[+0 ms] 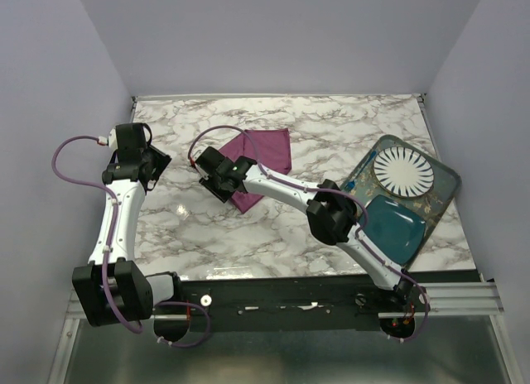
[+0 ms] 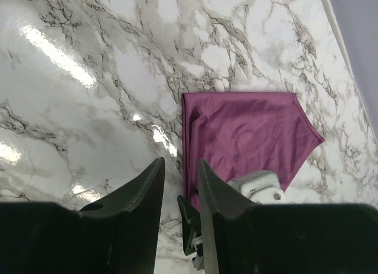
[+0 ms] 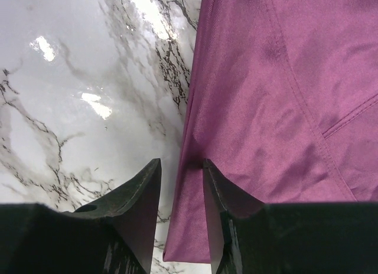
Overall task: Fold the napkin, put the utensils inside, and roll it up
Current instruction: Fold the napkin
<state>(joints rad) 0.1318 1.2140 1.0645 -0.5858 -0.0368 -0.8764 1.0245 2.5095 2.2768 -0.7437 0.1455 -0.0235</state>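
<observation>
folded napkin (image 1: 272,155) on marble table (image 1: 348,127), lilac walls (image 1: 273,36).

High rear overhead camera; both wrist cameras downward, sharing the napkin (image 3: 266,108)

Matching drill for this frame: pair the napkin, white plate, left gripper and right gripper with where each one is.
1. napkin
2. white plate
3. left gripper
4. right gripper

A. on the tray at the right
B. jaws astride the napkin's edge
C. over bare marble table
D. lying folded, mid-table

Pairs: 1-D, 2-A, 3-C, 4-B
</observation>
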